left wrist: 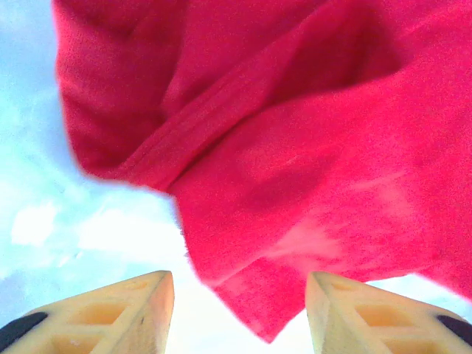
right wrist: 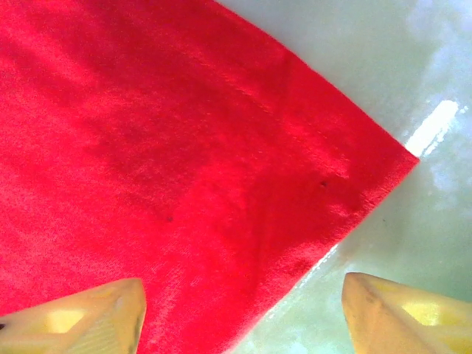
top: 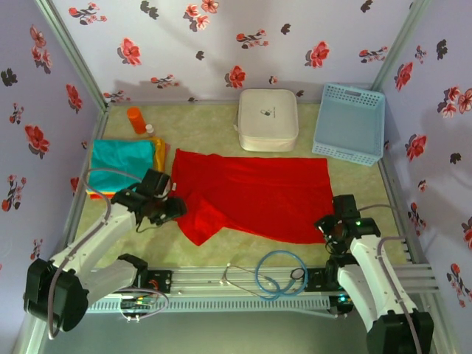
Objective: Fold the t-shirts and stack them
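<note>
Top view: the red t-shirt lies spread in the middle of the desk, its 7 o'clock corner folded over. A teal t-shirt lies folded at 9 o'clock. The left jaws sit at the red shirt's 9 o'clock edge, the right jaws at its 4 o'clock corner.

Left wrist: the jaws stand apart, a red fold's tip between them, ungripped.

Right wrist: the jaws stand wide apart over the shirt's flat corner, holding nothing.
</note>
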Controlling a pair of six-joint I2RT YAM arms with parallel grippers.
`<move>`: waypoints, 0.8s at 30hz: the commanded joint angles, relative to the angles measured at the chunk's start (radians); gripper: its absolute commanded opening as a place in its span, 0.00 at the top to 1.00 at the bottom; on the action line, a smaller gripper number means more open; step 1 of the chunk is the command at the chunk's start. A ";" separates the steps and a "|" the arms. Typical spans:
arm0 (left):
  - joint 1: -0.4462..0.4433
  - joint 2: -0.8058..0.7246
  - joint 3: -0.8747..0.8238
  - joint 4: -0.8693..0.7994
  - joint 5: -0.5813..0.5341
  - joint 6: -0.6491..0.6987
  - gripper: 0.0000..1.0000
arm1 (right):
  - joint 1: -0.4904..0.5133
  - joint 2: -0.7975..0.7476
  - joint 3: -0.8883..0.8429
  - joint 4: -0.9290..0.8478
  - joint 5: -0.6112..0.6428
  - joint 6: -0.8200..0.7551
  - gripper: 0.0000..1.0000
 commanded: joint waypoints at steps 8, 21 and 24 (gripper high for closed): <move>0.008 -0.053 -0.143 0.074 0.030 -0.082 0.54 | 0.004 0.064 -0.003 0.040 0.061 0.079 0.39; 0.016 -0.008 -0.128 0.159 0.023 -0.092 0.53 | 0.006 0.196 -0.021 0.177 0.089 0.064 0.63; 0.025 0.029 -0.127 0.168 0.005 -0.087 0.54 | 0.005 0.178 -0.039 0.192 0.099 0.063 0.73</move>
